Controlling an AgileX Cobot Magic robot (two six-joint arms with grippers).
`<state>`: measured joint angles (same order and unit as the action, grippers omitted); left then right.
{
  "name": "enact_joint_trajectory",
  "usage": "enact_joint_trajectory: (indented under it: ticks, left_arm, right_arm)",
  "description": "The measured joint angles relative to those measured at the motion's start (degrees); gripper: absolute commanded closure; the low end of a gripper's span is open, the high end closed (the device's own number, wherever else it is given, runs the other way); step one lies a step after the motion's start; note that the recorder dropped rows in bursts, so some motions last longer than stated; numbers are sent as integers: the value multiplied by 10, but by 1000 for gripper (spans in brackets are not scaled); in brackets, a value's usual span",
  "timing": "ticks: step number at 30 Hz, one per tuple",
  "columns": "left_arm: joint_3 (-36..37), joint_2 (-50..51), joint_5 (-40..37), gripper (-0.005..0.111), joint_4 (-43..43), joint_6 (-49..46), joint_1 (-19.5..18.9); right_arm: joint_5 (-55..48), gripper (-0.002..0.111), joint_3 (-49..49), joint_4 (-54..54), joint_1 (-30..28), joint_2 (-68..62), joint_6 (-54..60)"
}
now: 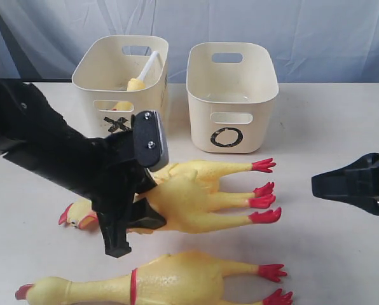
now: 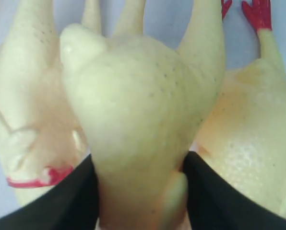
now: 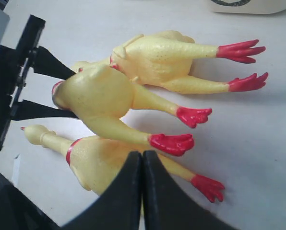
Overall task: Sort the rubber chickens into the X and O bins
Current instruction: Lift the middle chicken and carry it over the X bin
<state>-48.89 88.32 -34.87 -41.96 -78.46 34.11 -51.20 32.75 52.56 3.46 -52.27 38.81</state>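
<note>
Two yellow rubber chickens lie on the table in front of the bins. My left gripper (image 1: 135, 232) holds another chicken up off the table. In the left wrist view its black fingers (image 2: 61, 201) press against both sides of that chicken's body (image 2: 138, 120), shut on it. A second chicken (image 1: 202, 170) lies right behind it and a third (image 1: 164, 279) at the front edge. Another small chicken (image 1: 136, 84) stands inside the X bin (image 1: 97, 70). To its right the O bin (image 1: 266, 95) shows no chicken inside. My right gripper (image 3: 142, 154) is shut with nothing in it, off to the right (image 1: 316, 184).
The left arm's black body (image 1: 43, 146) stretches across the table's left side in front of the X bin. A pale blue cloth (image 1: 304, 32) hangs behind the bins. Bare table (image 1: 329, 254) lies to the right of the chickens' red feet.
</note>
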Motion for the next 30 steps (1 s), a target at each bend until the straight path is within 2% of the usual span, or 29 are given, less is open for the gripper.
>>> enact_joint_trajectory:
  ticks: [12,17,23,28,30]
  left_arm:
    - [0,-96,76,107,0,90,0]
    - [0,-104,199,107,0,119,0]
    - [0,-104,310,107,0,133,0]
    - [-5,-80,487,107,-11,134,0]
    - [-17,-57,503,107,-12,134,-6]
  right_arm:
    - [1,108,0,0,0,0,2]
    - [1,108,0,0,0,0,2]
    - [1,108,0,0,0,0,1]
    - [1,108,0,1,0,0,2]
    - [1,108,0,1,0,0,2]
